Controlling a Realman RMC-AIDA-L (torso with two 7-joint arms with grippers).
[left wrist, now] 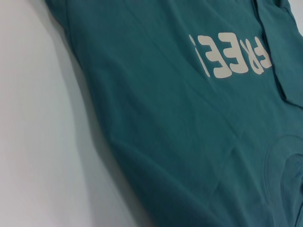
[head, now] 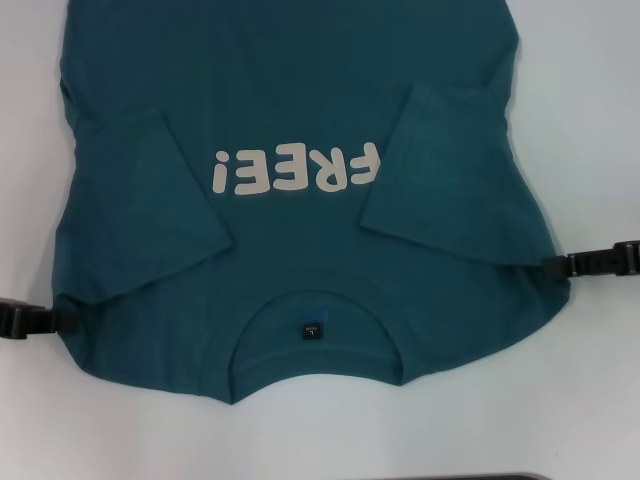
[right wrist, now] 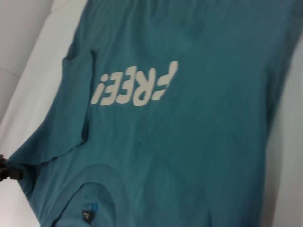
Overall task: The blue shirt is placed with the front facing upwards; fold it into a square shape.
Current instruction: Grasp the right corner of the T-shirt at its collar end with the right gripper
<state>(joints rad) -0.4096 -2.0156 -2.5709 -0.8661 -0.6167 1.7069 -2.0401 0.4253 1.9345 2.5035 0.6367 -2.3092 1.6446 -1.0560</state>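
Note:
The blue shirt [head: 290, 230] lies flat on the white table, front up, with the cream "FREE!" lettering [head: 297, 170] and the collar with its dark neck label [head: 313, 330] nearest me. Both short sleeves are folded inward onto the chest. My left gripper [head: 58, 319] lies low on the table, its tip at the shirt's left shoulder edge. My right gripper [head: 552, 266] lies low with its tip at the right shoulder edge. The left wrist view shows the shirt [left wrist: 189, 123] close up. The right wrist view shows the shirt [right wrist: 189, 132] and the left gripper [right wrist: 10, 171] far off.
The white table [head: 590, 400] shows on both sides of the shirt and in front of the collar. A dark edge [head: 440, 477] shows at the near middle. The shirt's hem runs out of the head view at the far side.

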